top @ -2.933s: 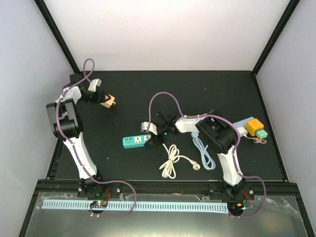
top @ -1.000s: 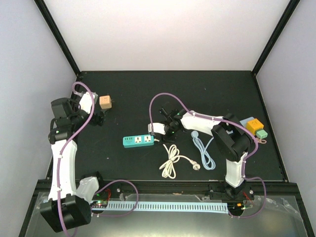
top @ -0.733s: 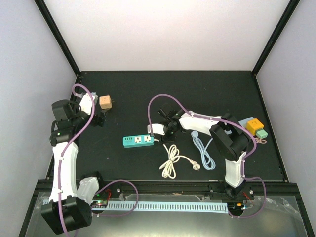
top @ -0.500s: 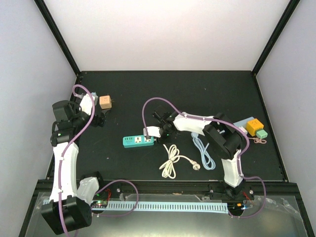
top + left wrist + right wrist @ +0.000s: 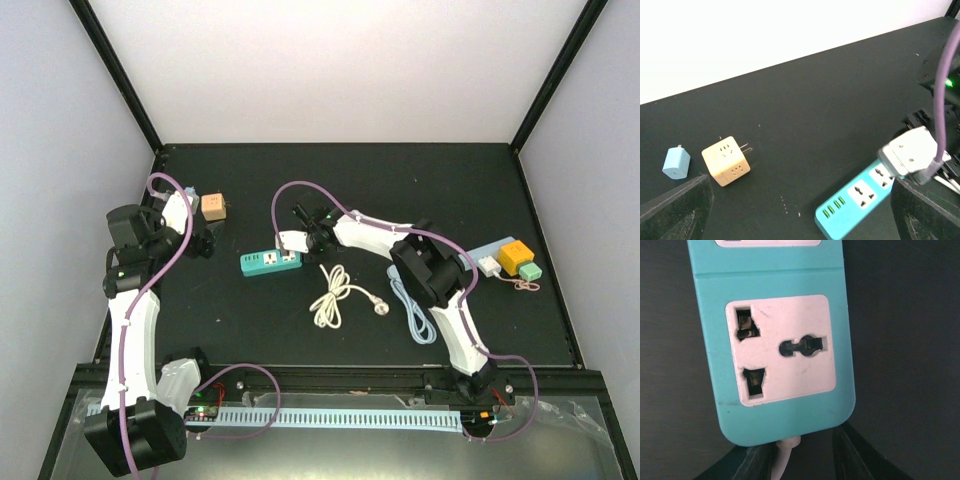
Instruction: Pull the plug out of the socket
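The left arm stood folded at the left side of the bench (image 5: 420, 185), upper link rising from its base and forearm bent back over it, so that the left gripper (image 5: 203, 240) hung low near the far left corner. Its fingers (image 5: 677, 207) sat at the two bottom corners of its wrist view, spread wide with nothing between them. The plug (image 5: 213, 206), a tan cube, lay on the bench just beyond that gripper, prongs pointing right, with a small blue adapter (image 5: 676, 163) close on its left. It was well apart from the teal power strip (image 5: 270, 261), which lay flat near the middle of the bench. The right arm reached far across to the left, elbow raised and forearm stretched out low, bringing the right gripper (image 5: 296, 247) to the strip's right end. In its wrist view the end socket (image 5: 779, 350) faced the camera with its holes in plain sight, and the strip's white cord (image 5: 782, 456) ran down into a narrow gap between the fingers (image 5: 757, 462). The cord lay nearer the left-hand finger, and whether either finger pressed on it could not be told. A coiled white cable (image 5: 335, 295) and a light blue cable (image 5: 415, 310) lay nearer the arms' bases.
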You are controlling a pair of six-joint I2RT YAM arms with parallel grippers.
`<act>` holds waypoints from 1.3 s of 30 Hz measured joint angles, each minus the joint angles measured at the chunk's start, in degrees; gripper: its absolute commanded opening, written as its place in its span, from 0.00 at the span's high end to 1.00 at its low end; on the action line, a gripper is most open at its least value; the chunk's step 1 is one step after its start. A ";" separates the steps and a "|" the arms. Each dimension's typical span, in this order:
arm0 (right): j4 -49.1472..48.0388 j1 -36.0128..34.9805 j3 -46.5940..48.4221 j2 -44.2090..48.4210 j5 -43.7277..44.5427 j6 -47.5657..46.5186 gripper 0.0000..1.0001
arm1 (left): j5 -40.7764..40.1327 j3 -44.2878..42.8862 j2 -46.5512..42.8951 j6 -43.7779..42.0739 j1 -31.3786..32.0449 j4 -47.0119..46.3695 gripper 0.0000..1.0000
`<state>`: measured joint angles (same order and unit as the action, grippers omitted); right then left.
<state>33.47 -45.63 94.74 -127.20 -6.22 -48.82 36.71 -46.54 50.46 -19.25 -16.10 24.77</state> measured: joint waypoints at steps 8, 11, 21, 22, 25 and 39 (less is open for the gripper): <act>-0.33 5.07 9.79 -6.16 6.29 -4.35 0.65 | 0.57 0.52 0.02 0.00 -0.02 -0.44 0.01; 0.33 7.61 14.67 -9.09 8.52 -5.64 0.65 | 0.74 0.85 0.04 0.00 -0.02 -0.68 0.01; 0.22 17.35 19.58 -12.37 12.79 -9.53 0.65 | 1.14 1.46 0.15 0.00 -0.02 -0.87 0.01; 0.24 18.64 19.58 -12.37 13.11 -9.97 0.65 | 1.25 1.46 0.26 0.00 -0.02 -0.87 0.01; -0.17 21.62 19.15 -12.31 13.79 -11.08 0.65 | 1.51 1.46 0.39 0.00 -0.04 -0.85 0.01; -4.76 35.32 11.04 -8.07 15.28 -16.90 0.64 | 1.95 1.46 0.66 -0.44 -0.07 -0.79 0.01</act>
<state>28.71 -10.31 105.78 -135.26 9.06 -65.71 38.65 -45.08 51.11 -19.68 -16.16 23.99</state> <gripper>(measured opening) 0.362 0.988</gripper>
